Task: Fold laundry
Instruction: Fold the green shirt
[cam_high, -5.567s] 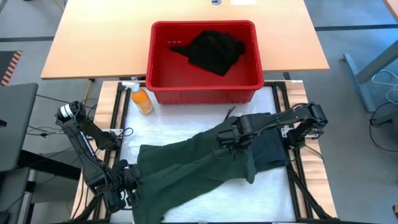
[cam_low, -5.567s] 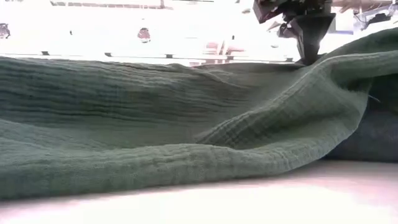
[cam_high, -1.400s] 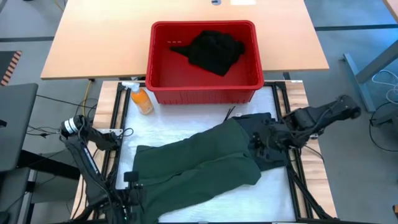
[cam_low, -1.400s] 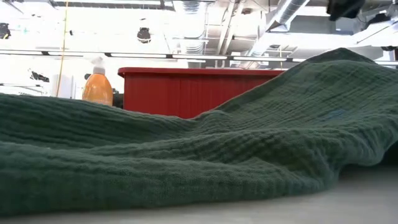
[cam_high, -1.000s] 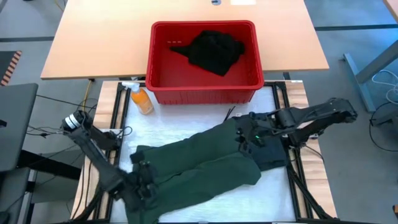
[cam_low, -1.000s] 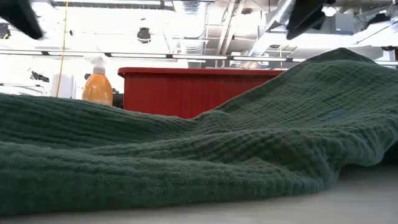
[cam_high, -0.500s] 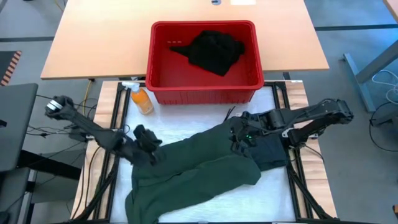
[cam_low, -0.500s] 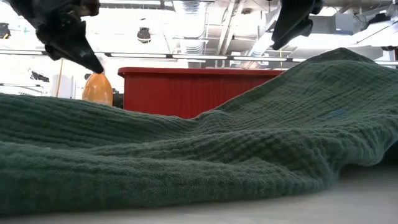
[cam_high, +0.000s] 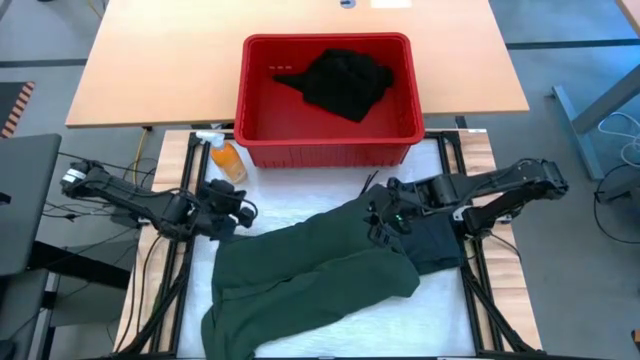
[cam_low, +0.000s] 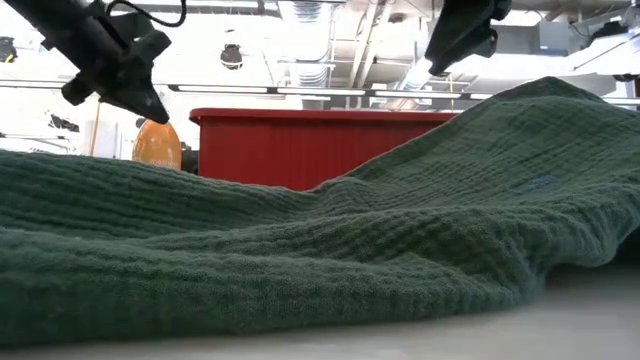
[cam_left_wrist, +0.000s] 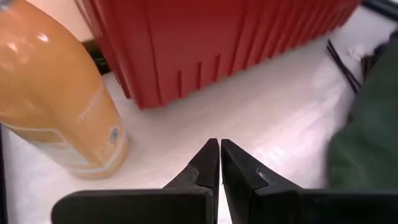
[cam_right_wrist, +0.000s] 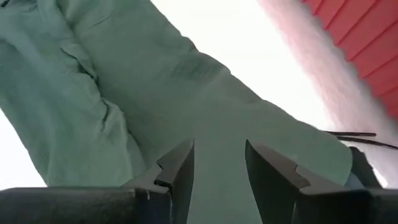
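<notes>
You could read no writing anywhere: the orange bottle (cam_left_wrist: 59, 93) carried a pale printed label and a small round mark, but both were too blurred to make out. A white cap showed on it from above, just off the near left corner of the red basket (cam_high: 262, 135).

From table height the green garment (cam_high: 310, 270) filled most of the low view and hid the table surface and the basket's lower wall; you saw the basket's upper wall, the orange bottle's upper part and the arms' dark ends above it. A darker cloth (cam_high: 432, 243) lay partly under the green garment's right end, so its shape was unclear.

The basket held one crumpled black garment (cam_high: 342, 82), resting toward the middle and back. The green garment lay spread on the white table cover (cam_high: 300, 195), in front of the basket.

Your left gripper (cam_left_wrist: 219, 163) had its fingers pressed together on nothing, above bare cover near the bottle. Your right gripper (cam_right_wrist: 219, 163) hung over the green garment's right end with fingers parted, gripping nothing.
</notes>
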